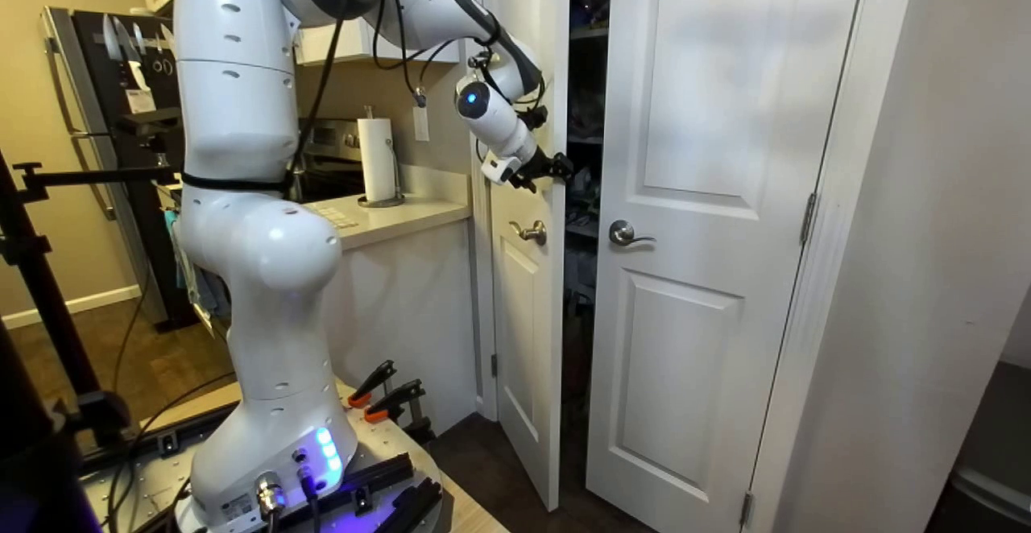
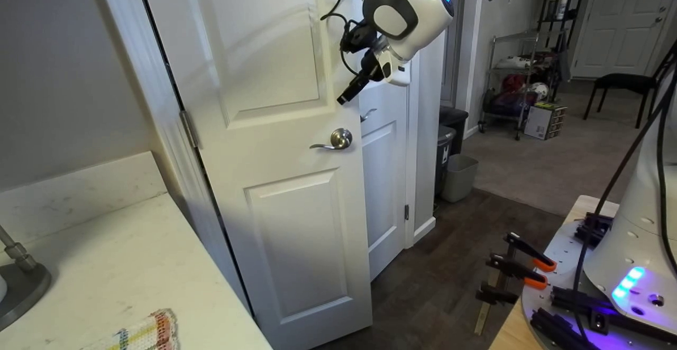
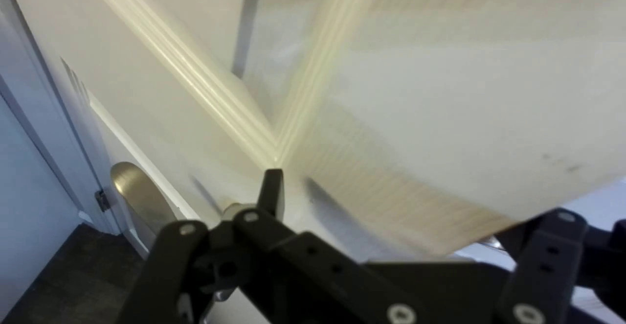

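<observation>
Panel door stands ajar at nine o'clock of its twin door in an exterior view, the end effector spread near the former's free edge, contact unclear. Likely stiff, smooth, weighty yet hinge-borne; best grasped there or by the lever handle at six o'clock.

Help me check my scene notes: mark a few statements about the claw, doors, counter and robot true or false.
1. Both doors have lever handles. True.
2. The doors are shut flush together. False: shelves show between them.
3. The open claw is higher than the handles. True.
4. The claw grips a handle. False: it is apart from both handles.
5. A paper roll stands upright on the counter. True.
6. The robot's lights glow red. False: the lights glow blue.
</observation>
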### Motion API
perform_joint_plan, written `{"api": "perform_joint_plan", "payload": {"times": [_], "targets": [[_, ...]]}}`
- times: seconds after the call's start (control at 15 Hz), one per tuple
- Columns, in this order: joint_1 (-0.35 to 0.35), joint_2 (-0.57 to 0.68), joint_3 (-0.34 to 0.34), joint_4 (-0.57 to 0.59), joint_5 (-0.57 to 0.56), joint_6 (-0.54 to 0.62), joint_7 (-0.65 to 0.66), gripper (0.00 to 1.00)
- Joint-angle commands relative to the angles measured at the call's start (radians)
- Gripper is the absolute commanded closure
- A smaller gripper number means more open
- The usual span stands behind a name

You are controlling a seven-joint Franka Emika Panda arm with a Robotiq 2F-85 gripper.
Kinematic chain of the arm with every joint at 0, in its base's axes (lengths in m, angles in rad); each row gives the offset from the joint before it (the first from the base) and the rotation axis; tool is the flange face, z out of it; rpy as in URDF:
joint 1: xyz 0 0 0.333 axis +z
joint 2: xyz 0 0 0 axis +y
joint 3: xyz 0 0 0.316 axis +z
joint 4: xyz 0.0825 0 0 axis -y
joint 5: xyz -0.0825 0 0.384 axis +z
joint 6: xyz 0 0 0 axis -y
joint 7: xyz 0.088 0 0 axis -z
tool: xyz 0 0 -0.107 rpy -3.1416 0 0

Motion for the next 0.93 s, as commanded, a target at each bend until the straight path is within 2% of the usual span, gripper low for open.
{"api": "perform_joint_plan", "payload": {"times": [0.0, 0.2, 0.27, 0.33, 0.6, 0.87], "targets": [[-0.015, -0.161, -0.041, -0.122, 0.114, -0.101, -0.006, 0.00], [-0.044, -0.270, -0.085, -0.156, 0.267, -0.058, -0.109, 0.00], [-0.071, -0.312, -0.082, -0.184, 0.176, -0.059, 0.001, 0.00], [-0.082, -0.345, -0.094, -0.202, 0.177, -0.053, 0.003, 0.00], [-0.338, -0.472, 0.060, -0.294, 0.172, -0.057, 0.088, 0.00], [-0.537, -0.522, 0.180, -0.347, 0.171, -0.112, 0.293, 0.00]]}}
